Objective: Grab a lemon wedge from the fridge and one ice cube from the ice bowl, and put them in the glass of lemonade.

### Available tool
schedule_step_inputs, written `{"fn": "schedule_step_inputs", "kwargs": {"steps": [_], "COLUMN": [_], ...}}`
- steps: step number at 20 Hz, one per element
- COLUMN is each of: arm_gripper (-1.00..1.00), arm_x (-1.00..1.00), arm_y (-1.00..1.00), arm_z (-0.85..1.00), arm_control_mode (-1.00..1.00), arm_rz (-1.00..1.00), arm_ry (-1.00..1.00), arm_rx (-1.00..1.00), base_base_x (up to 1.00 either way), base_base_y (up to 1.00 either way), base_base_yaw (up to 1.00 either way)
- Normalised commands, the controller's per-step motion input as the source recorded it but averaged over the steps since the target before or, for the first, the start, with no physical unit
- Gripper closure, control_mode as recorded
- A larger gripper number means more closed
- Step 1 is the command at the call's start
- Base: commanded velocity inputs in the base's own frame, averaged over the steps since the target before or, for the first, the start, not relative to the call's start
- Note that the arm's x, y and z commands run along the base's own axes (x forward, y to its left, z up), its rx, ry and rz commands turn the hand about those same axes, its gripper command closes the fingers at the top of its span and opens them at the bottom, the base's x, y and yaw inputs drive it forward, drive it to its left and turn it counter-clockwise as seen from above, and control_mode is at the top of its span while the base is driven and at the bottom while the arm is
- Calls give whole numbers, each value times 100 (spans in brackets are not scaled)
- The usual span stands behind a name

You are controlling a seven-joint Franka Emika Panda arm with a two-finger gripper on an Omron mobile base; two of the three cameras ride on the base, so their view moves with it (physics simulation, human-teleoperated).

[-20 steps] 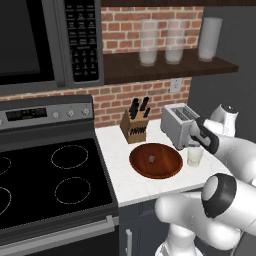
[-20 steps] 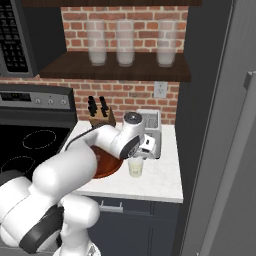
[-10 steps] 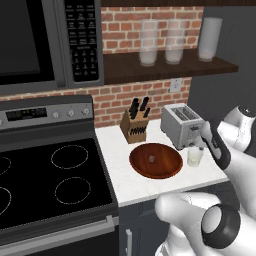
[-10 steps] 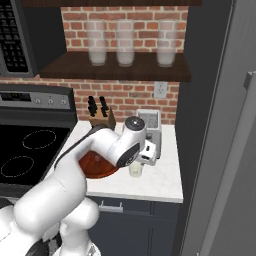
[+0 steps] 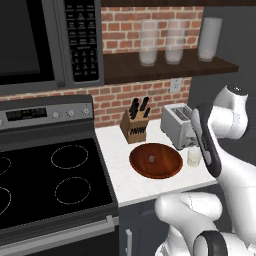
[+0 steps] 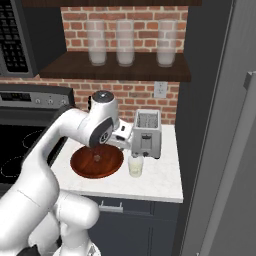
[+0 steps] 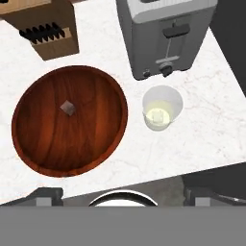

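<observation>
The ice bowl [image 7: 29,144], wide and reddish-brown, sits on the white counter with one small ice cube [image 7: 67,108] near its middle. The bowl [image 5: 156,160] [image 6: 96,161] lies left of the glass of lemonade [image 7: 162,108] [image 5: 194,158] [image 6: 135,165], a short clear tumbler in front of the toaster. A pale yellow patch shows inside the glass; I cannot tell the lemon wedge from the liquid. My gripper [image 7: 123,196] [image 6: 124,140] hangs open above the counter's front edge, between bowl and glass, with nothing between its fingers. The fridge [image 6: 235,150] rises at the right.
A silver toaster [image 7: 166,33] [image 5: 177,125] stands right behind the glass. A wooden knife block [image 7: 45,29] [image 5: 135,125] sits behind the bowl. The black stove [image 5: 55,185] lies to the left. Frosted jars [image 6: 125,42] line the shelf above.
The arm has swung and its elbow has shifted. The hand has drifted left and slightly up, from over the glass toward the bowl. The jaws stay open.
</observation>
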Motion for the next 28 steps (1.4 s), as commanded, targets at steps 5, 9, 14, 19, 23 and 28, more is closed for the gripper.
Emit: {"fn": "schedule_step_inputs", "kwargs": {"steps": [5,9,14,19,23,28], "arm_gripper": [-100,-100,-100,-100,-100,-100], "arm_x": [-88,-79,-30,0,0,-2], "arm_y": [95,66,30,0,0,0], "arm_z": [-6,-20,0,0,0,0], "arm_control_mode": [-100,-100,-100,-100,-100,100], "arm_rz": [0,0,1,0,0,0], "arm_ry": [-2,-10,-7,0,0,0], "arm_rx": [-2,1,2,0,0,0], "base_base_x": [0,0,0,0,0,-71], "base_base_y": [0,0,0,0,0,2], "base_base_yaw": [0,0,0,0,0,-5]}}
